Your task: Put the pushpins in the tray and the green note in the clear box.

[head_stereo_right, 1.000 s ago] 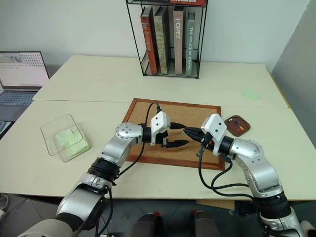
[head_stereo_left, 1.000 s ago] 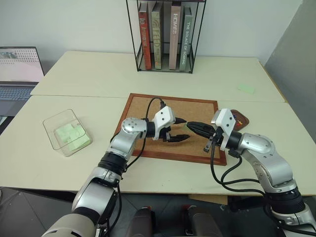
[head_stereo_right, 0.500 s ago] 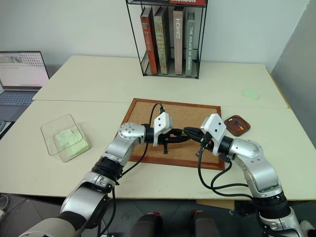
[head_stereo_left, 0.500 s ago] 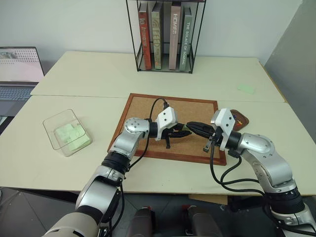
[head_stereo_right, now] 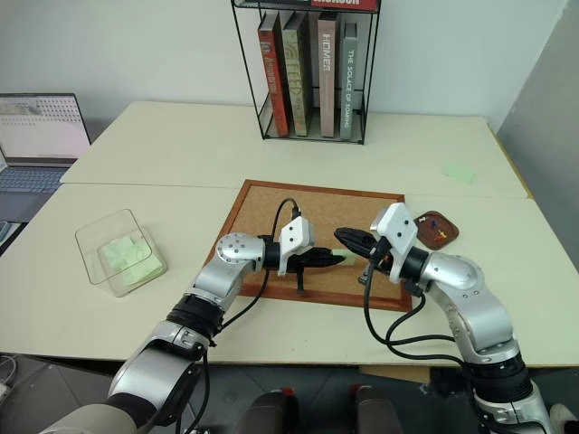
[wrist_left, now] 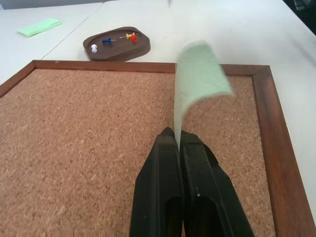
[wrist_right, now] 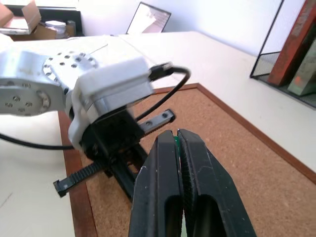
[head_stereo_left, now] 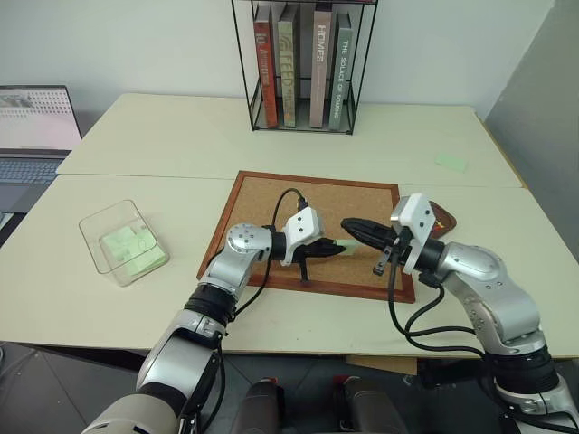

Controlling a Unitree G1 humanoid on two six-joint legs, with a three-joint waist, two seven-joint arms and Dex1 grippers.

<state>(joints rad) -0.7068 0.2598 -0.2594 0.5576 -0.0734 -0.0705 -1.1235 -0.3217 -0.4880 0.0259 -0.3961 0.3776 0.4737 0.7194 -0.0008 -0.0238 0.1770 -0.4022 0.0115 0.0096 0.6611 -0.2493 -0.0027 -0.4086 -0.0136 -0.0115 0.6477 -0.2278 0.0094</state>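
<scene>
Over cork board (wrist_left: 74, 148), left fingers (wrist_left: 168, 163) pinch green note (wrist_left: 200, 79).

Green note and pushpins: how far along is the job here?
Done: several pushpins lie in the tray. In hand: the left gripper is shut on the green note, held over the cork board; the right gripper is shut with a green speck at its tips, possibly a pin, too small to tell. Left: carry the note to the clear box, which already holds pale green notes.
</scene>
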